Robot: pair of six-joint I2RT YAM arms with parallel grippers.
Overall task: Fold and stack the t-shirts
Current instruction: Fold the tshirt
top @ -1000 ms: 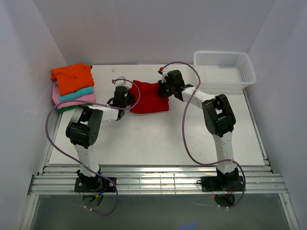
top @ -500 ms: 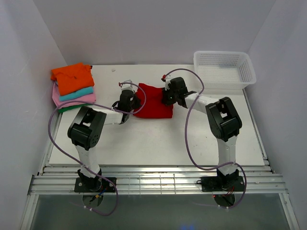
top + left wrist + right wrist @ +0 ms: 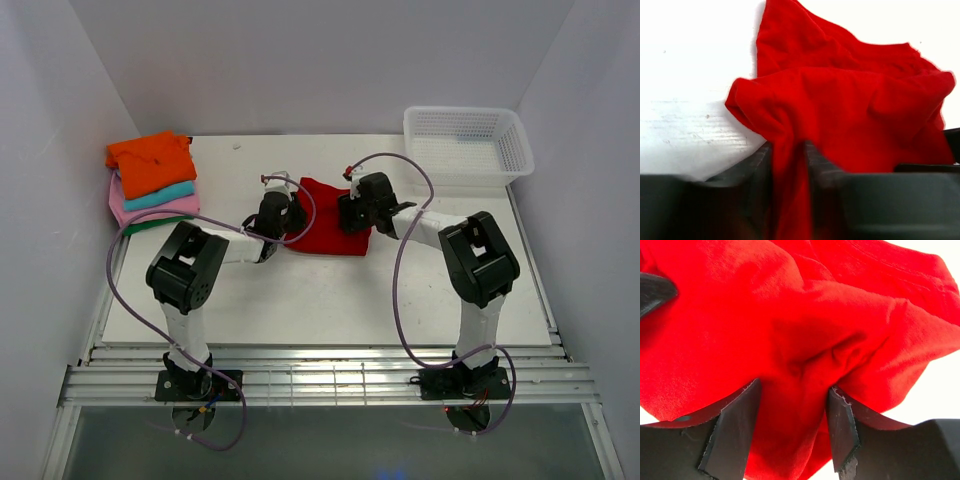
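A bright red t-shirt (image 3: 330,228) lies bunched on the white table (image 3: 320,295) between my two grippers. My left gripper (image 3: 287,223) is at the shirt's left edge. In the left wrist view its jaws (image 3: 788,150) stand a narrow gap apart with a fold of the red t-shirt (image 3: 850,100) filling it; whether they press it I cannot tell. My right gripper (image 3: 351,214) is at the shirt's right edge. Its jaws (image 3: 795,387) stand wide and open, with the red t-shirt (image 3: 790,315) slack between them. Folded t-shirts are stacked at the back left: orange (image 3: 150,160), teal (image 3: 165,192), pink (image 3: 150,208), dark green (image 3: 140,228).
A white mesh basket (image 3: 515,150) stands at the back right corner. White walls close in the table on the left, back and right. Purple cables loop from both arms over the table near the red shirt.
Both grippers have drawn the red t-shirt toward the front and a little to the right. The shirt still sits bunched between them.
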